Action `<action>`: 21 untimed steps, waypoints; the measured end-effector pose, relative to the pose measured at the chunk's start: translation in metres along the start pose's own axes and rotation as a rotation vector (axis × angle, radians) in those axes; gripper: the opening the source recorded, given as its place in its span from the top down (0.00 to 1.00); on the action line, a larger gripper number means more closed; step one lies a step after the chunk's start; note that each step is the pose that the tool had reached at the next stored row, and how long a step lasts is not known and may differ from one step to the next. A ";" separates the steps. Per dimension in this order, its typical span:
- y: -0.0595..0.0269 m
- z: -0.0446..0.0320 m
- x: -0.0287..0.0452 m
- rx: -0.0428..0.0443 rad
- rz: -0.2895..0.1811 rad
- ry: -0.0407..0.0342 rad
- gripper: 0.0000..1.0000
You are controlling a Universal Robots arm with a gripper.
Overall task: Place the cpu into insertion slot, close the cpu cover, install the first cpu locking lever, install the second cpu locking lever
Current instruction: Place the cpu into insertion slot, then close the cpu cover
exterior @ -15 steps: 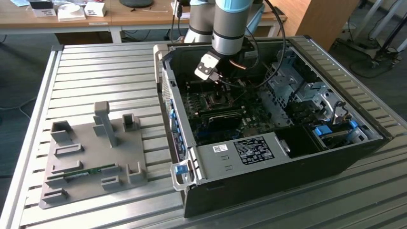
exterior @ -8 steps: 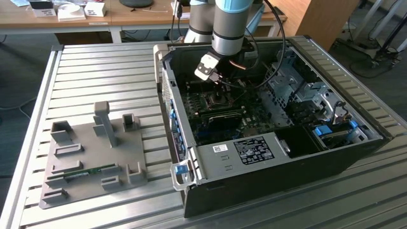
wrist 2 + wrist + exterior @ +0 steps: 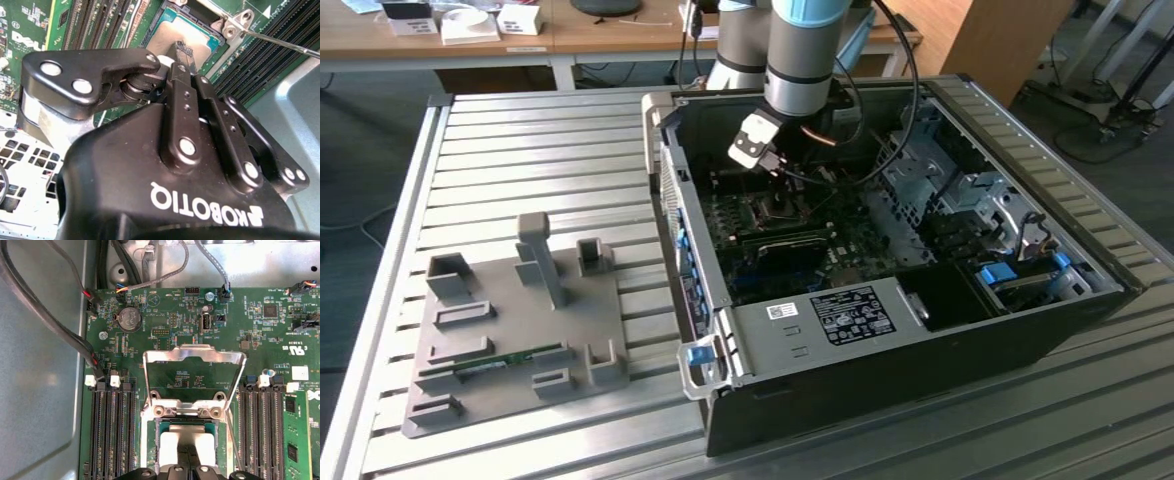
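My claw (image 3: pixel 178 50) is pinched shut and holds nothing. Its tip is right over the cpu (image 3: pixel 170 446), which lies in the insertion slot (image 3: pixel 148 450). In the exterior view the claw hangs at 10 o'clock from the middle of the case (image 3: pixel 894 330). The cpu cover (image 3: pixel 194 356) stands open. I think the chip must sit flat, so I go softly.

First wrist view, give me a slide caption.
Raised cpu cover; cpu lying in the insertion slot beneath the gripper.

The arm (image 3: pixel 798 60) hangs near upright above the cpu (image 3: pixel 162 40), with the tool (image 3: pixel 180 52) at its lower end pointing down at it. Its fingers (image 3: pixel 179 105) are pressed together, tips meeting right over the cpu's top; contact cannot be told.
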State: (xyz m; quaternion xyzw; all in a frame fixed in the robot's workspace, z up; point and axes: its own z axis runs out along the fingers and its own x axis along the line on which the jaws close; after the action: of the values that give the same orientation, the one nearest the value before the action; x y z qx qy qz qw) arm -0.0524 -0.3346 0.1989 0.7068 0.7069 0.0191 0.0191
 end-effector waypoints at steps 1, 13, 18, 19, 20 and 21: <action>0.0000 0.0000 0.0000 0.0000 0.000 0.0000 0.89; 0.0010 -0.0185 0.0000 -0.0001 0.000 0.0000 0.89; 0.0013 -0.0230 0.0000 -0.0001 0.000 0.0001 0.89; 0.0013 -0.0230 0.0000 -0.0001 0.000 0.0001 0.89; 0.0013 -0.0230 0.0000 -0.0001 0.000 0.0002 0.89; 0.0013 -0.0231 0.0000 -0.0001 0.000 0.0001 0.89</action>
State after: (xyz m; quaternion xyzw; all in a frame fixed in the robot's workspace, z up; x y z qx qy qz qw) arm -0.0524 -0.3346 0.2221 0.7068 0.7069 0.0192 0.0191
